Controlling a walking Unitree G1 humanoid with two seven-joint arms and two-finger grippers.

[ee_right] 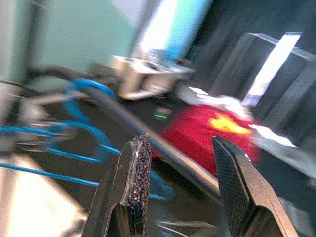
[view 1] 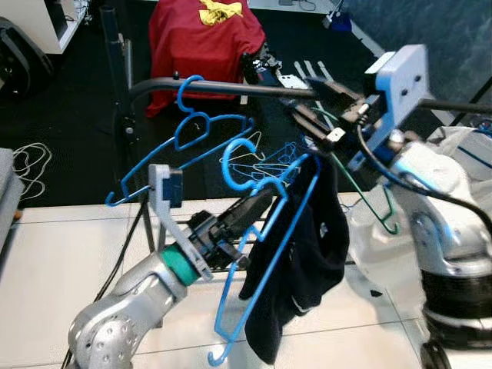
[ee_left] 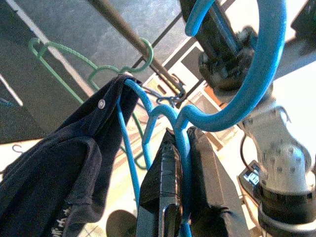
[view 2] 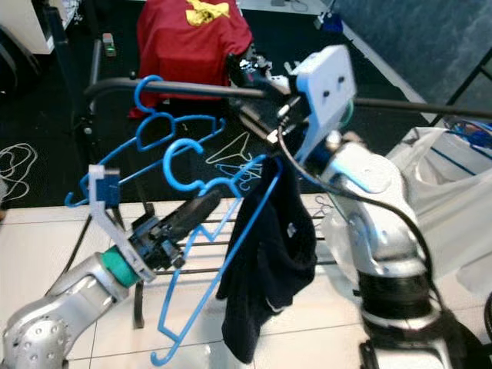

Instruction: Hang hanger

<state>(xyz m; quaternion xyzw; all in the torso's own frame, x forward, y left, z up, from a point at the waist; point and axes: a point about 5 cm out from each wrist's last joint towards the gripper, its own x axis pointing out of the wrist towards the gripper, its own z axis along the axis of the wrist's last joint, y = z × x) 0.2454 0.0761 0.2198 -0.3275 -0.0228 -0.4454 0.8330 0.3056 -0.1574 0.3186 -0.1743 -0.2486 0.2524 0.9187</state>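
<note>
Left gripper point(view 1: 257, 206) is clamped on the neck of a blue hanger point(view 1: 261, 254) carrying a dark garment point(view 1: 307, 261); the hanger's hook point(view 1: 240, 161) sits below the black rail point(view 1: 231, 87), not on it. Right gripper point(ee_right: 180, 182), fingers apart and empty, is raised beside the rail. A second blue hanger point(view 1: 181, 142) and a green hanger point(view 1: 377, 207) hang from the rail. A red cloth point(view 1: 204, 34) lies behind.

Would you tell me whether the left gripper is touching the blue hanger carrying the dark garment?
Touching: the left wrist view shows the left gripper clamped on the blue hanger.
</note>
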